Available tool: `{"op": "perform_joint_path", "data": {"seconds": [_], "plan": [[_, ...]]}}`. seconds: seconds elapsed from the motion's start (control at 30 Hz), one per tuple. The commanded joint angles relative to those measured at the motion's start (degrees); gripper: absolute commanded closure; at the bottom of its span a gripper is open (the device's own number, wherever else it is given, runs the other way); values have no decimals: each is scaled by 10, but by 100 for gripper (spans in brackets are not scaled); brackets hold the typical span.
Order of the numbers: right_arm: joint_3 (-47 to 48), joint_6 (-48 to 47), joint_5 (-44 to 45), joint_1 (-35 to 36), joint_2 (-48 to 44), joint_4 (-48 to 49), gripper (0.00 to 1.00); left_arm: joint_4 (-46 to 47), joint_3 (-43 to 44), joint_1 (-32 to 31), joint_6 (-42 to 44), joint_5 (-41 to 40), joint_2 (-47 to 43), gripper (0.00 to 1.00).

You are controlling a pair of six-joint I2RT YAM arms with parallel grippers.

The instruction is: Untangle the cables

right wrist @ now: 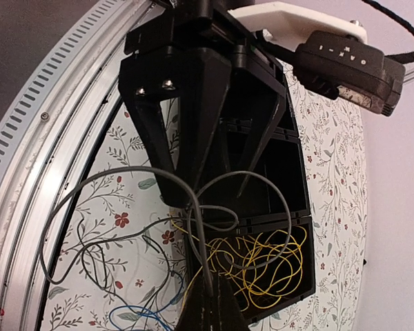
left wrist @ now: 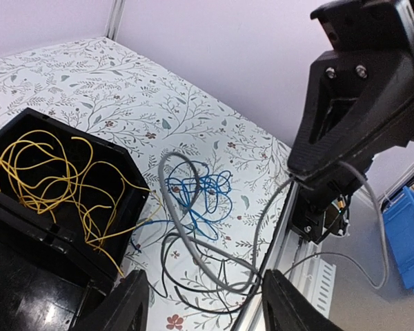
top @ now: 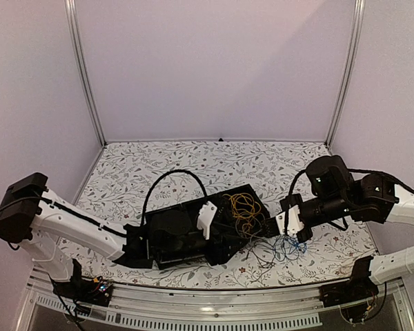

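Observation:
A tangle of grey, blue and thin black cables lies on the floral table, near its front edge. A yellow cable is coiled in a compartment of the black bin; it also shows in the left wrist view and the right wrist view. My right gripper is shut on the grey cable and holds it lifted above the tangle. My left gripper is open and empty, hovering over the bin's right end, with the tangle lying below between its fingers.
The black bin has several compartments and sits at the table's middle front. The aluminium rail at the table's front edge runs right beside the tangle. A blue bin stands off the table. The two grippers are close together.

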Motion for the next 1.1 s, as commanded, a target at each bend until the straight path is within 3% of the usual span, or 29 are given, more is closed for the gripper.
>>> {"op": "perform_joint_path", "data": {"seconds": [0.0,0.1,0.23,0.43,0.5,0.6,0.67,0.93,1.07], "plan": [[-15,7,-16,-3,-18,-3,100,45,8,25,-12,64,-3,43],[-25,8,-13,-4,-24,4,100,8,47,31,-12,103,16,45],[-38,12,-10,-4,-33,12,100,11,60,50,-33,127,26,59],[-71,15,13,-7,-45,32,100,6,64,62,-50,127,25,99],[-83,20,17,-9,-49,41,98,-10,70,62,-50,129,22,100],[-115,40,7,-13,-48,58,61,-22,62,58,-50,115,-7,100],[-141,44,-12,-13,-34,65,47,-24,49,55,-52,77,-43,100],[-201,-5,-7,-23,38,124,35,-87,31,44,-53,-1,-124,100],[-212,-22,-4,-41,84,139,34,-106,16,36,-58,-28,-161,100]]}}
